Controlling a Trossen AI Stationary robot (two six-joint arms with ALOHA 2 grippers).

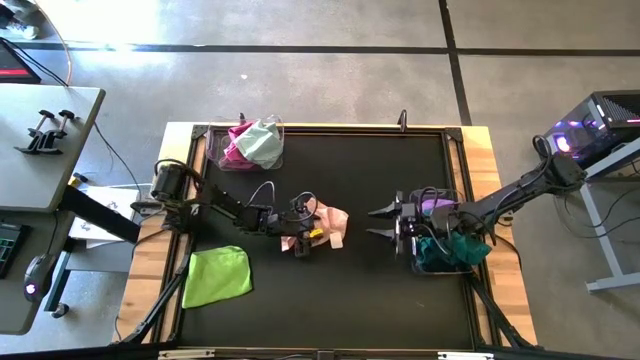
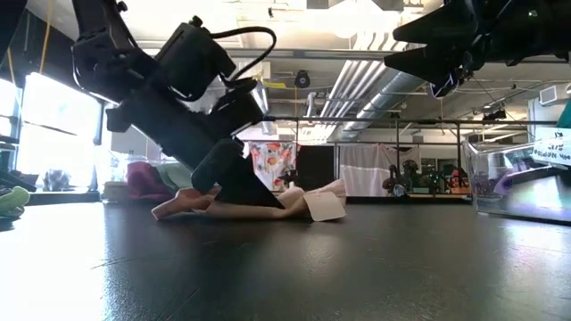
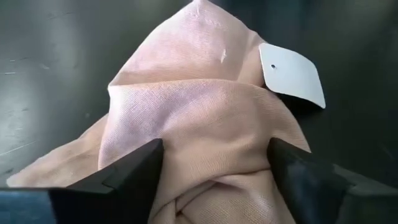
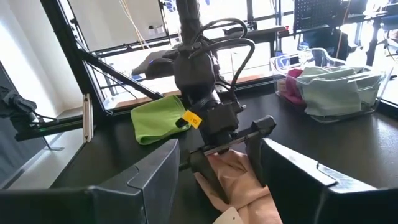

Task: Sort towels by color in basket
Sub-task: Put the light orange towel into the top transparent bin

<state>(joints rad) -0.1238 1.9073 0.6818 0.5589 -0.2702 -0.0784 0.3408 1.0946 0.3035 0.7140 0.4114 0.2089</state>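
One peach-pink towel (image 1: 322, 224) is spread mid-bench (image 1: 330, 300), straddled by the left hand (image 1: 300, 238), whose fingers (image 3: 127, 177) are released. The right hand (image 1: 385, 223) is held open above the bench beside a clear basket (image 1: 445, 262) of purple and teal towels.

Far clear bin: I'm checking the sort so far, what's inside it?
The bin holds a mint towel over a magenta one; anything beneath them is covered.
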